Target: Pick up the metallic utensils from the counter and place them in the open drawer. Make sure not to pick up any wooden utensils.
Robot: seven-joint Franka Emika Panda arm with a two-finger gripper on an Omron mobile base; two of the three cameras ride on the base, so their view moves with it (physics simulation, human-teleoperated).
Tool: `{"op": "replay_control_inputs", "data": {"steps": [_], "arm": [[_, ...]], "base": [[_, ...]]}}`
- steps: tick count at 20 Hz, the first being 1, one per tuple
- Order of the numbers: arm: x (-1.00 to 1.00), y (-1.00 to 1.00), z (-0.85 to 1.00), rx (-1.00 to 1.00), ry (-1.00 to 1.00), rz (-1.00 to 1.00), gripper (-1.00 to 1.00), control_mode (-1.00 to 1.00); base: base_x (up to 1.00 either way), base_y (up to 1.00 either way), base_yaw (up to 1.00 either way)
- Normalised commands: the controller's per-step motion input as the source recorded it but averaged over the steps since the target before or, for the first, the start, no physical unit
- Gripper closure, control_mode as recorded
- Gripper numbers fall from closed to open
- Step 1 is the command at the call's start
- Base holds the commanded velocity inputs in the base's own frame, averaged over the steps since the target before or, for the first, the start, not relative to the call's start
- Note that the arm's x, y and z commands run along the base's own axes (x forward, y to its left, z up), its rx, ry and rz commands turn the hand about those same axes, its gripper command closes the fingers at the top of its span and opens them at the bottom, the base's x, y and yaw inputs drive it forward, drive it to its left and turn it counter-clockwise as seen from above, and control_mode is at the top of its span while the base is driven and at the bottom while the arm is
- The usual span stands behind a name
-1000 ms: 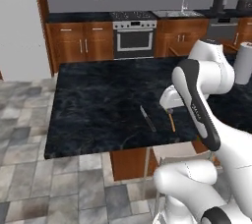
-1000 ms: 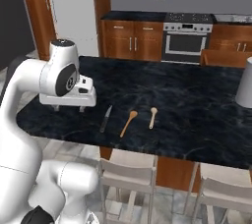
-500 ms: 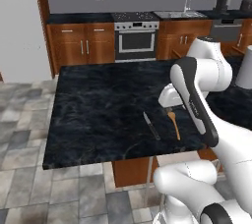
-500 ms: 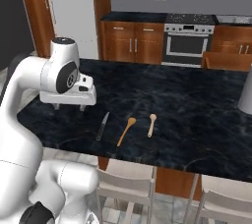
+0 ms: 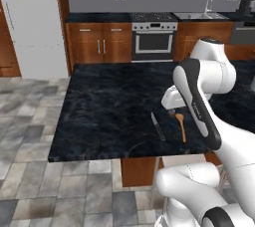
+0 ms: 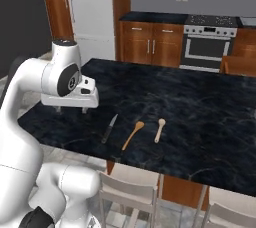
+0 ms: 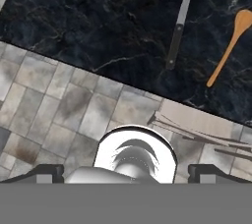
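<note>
On the black island counter lies a grey table knife with a darker handle, a metallic utensil. Two orange-tan wooden spoons rest to its right, the longer nearer the knife, the shorter beyond. My gripper hovers open and empty above the counter's near left corner, left of the knife. In the hand view the knife and one wooden spoon lie ahead of the spread fingertips, with the counter edge and floor between. The open drawer is partly in view beyond the island.
Two pale stools stand against the island's near side. A stove and wood cabinets line the back wall, with a fridge to the left. Grey tiled floor spreads left of the island.
The whole picture has shifted in both base views, so the base has moved; the utensils sit in the same places on the counter. The jaws stay open.
</note>
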Motion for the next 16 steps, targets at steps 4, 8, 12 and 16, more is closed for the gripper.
{"op": "replay_control_inputs", "data": {"steps": [4, 8, 12, 16], "arm": [[0.0, 0.0, 0.0, 0.0, 0.0, 0.0, -1.0, 1.0], [0.0, 0.0, 0.0, 0.0, 0.0, 0.0, -1.0, 1.0], [0.42, -0.01, -0.6, 0.0, 0.23, 0.09, -1.0, -1.0], [0.51, -0.01, -0.79, 0.0, 0.34, 0.11, -1.0, -1.0]], "base": [[0.23, 0.0, 0.21], [0.36, 0.0, 0.17], [0.0, 0.0, 0.0], [0.0, 0.0, 0.0]]}}
